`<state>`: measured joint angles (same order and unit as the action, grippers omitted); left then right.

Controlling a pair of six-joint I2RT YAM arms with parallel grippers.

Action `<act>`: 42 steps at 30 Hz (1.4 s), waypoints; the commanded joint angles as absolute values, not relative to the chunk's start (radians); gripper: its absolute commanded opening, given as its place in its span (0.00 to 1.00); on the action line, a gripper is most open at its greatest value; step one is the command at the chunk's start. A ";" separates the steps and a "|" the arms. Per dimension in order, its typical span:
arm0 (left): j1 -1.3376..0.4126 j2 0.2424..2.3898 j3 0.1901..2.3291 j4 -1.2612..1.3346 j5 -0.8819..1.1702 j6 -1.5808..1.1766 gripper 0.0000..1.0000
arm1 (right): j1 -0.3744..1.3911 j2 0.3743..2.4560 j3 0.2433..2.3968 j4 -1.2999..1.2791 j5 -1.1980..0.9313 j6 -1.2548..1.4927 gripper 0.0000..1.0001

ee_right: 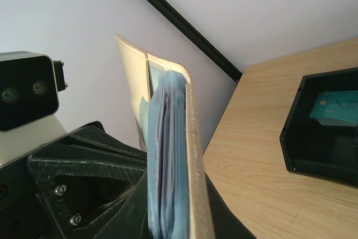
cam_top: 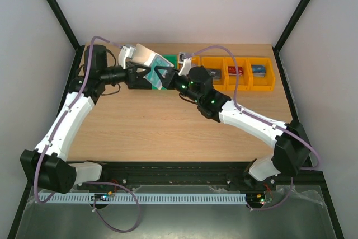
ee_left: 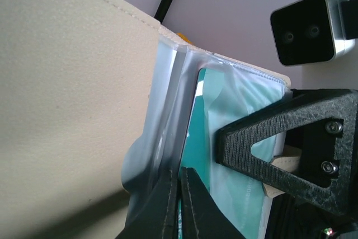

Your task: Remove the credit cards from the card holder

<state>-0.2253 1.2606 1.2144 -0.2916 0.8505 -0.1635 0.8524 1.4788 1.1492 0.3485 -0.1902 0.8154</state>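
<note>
Left of centre over the back of the bench (cam_top: 168,132), the left gripper (ee_left: 180,194) is reaching in from the left. It is clenching tight on the near edge of a teal card (ee_left: 196,155) where that card is sitting inside a see-through sleeve; whether the fingers are catching only the card or the sleeve film too, I cannot tell. The card holder (cam_top: 146,57) is hanging in the air above the back of the bench, a bit left of centre, folded open, with its white cover facing the left wrist camera and its pale blue sleeves bunching along the spine. Just to the right, the right gripper (ee_right: 170,211) is grasping the holder edge-on, one black finger pressing against each side. Beneath the left gripper, a black bin (ee_right: 291,132) is sitting on the bench with a pale teal card (ee_right: 335,107) lying inside. Farther right, a row of orange bins (cam_top: 246,87) is standing along the back edge, holding a grey card (cam_top: 213,72), a red card (cam_top: 235,71) and a blue card (cam_top: 258,70).
</note>
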 commanded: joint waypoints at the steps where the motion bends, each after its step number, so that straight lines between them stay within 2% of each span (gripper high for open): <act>1: -0.340 1.222 1.274 -0.453 1.288 -0.092 0.02 | 0.848 1.514 1.179 0.438 -0.271 0.747 0.02; 5: -0.287 1.215 1.272 -0.481 1.268 -0.065 0.02 | 0.816 1.486 1.178 0.410 -0.445 0.647 0.13; 9: -0.247 1.207 1.269 -0.498 1.257 -0.043 0.02 | 0.785 1.439 1.117 0.462 -0.550 0.640 0.18; 11: -0.237 1.202 1.274 -0.518 1.254 -0.018 0.02 | 0.775 1.416 1.090 0.475 -0.564 0.640 0.15; 14: -0.233 1.197 1.285 -0.559 1.228 0.030 0.02 | 0.769 1.406 1.081 0.466 -0.579 0.616 0.02; 19: -0.219 1.189 1.287 -0.585 1.212 0.061 0.02 | 0.760 1.390 1.078 0.461 -0.634 0.597 0.05; 27: -0.205 1.183 1.296 -0.610 1.158 0.104 0.02 | 0.758 1.361 1.074 0.451 -0.696 0.573 0.04; 34: -0.283 1.190 1.279 -0.575 1.041 0.094 0.02 | 0.759 1.405 1.062 0.570 -0.714 0.683 0.02; 37: -0.282 1.189 1.281 -0.563 1.003 0.090 0.13 | 0.759 1.402 1.059 0.583 -0.713 0.696 0.02; 42: -0.281 1.195 1.283 -0.548 0.974 0.078 0.24 | 0.759 1.391 1.057 0.571 -0.713 0.691 0.02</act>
